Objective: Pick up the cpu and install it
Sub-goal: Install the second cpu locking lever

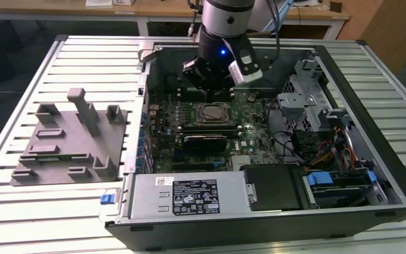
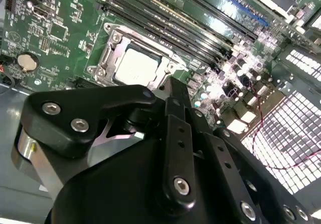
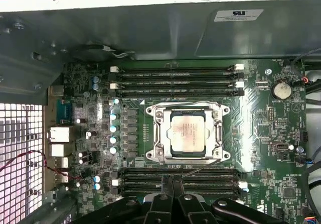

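The cpu (image 3: 188, 133) lies flat in the motherboard socket, its pale silver top showing inside the metal frame; it also shows in the second wrist view (image 2: 135, 66) and in the exterior view (image 1: 211, 112). My gripper (image 3: 171, 182) hangs above the board just beside the socket, over the memory slots, with its black fingers (image 2: 173, 91) pressed together and nothing between them. In the exterior view the gripper (image 1: 209, 94) stands inside the open computer case, a little beyond the socket.
The grey fixture (image 1: 69, 140) sits on the slatted table at the exterior view's left. Memory slots (image 3: 175, 76) flank the socket on both sides. A power supply (image 1: 188, 196) fills the case's near side, and a drive cage (image 1: 308, 98) with cables stands at the right.
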You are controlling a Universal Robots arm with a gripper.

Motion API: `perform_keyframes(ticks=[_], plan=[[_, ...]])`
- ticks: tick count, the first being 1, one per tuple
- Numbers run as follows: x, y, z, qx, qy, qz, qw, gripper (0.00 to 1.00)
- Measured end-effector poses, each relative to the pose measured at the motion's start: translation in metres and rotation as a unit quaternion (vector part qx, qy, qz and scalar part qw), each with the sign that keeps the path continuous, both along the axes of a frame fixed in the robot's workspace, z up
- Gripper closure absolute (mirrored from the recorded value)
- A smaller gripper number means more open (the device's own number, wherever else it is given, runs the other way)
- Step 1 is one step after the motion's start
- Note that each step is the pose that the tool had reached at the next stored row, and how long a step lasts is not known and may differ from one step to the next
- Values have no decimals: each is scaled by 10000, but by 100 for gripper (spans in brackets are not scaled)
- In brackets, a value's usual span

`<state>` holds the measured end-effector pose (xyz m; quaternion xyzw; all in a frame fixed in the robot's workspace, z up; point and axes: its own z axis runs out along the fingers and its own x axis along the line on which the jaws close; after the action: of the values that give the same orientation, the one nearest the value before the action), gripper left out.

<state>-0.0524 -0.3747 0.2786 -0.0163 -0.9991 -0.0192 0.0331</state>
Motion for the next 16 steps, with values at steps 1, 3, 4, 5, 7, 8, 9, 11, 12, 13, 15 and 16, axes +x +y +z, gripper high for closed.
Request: perform_keyframes(ticks=[1,3,4,5,7,8,9,11,12,13,15,16], plan=[[0,0,-15,0,0,0,10000,89],[0,0,-16,-1,0,0,10000,89],[0,0,-20,1,0,0,10000,89],[0,0,-22,1,0,0,10000,89],[0,0,-26,0,0,0,10000,89],[0,0,-29,0,0,0,10000,89],[-1,-1,-31,0,0,-1,10000,89],[0,-1,-37,0,0,-1,10000,89],[0,-1,-38,0,0,-1,10000,89],[0,-1,-44,0,0,0,10000,89],[0,-1,-47,0,0,0,10000,89],[0,-1,-49,0,0,0,10000,89]])
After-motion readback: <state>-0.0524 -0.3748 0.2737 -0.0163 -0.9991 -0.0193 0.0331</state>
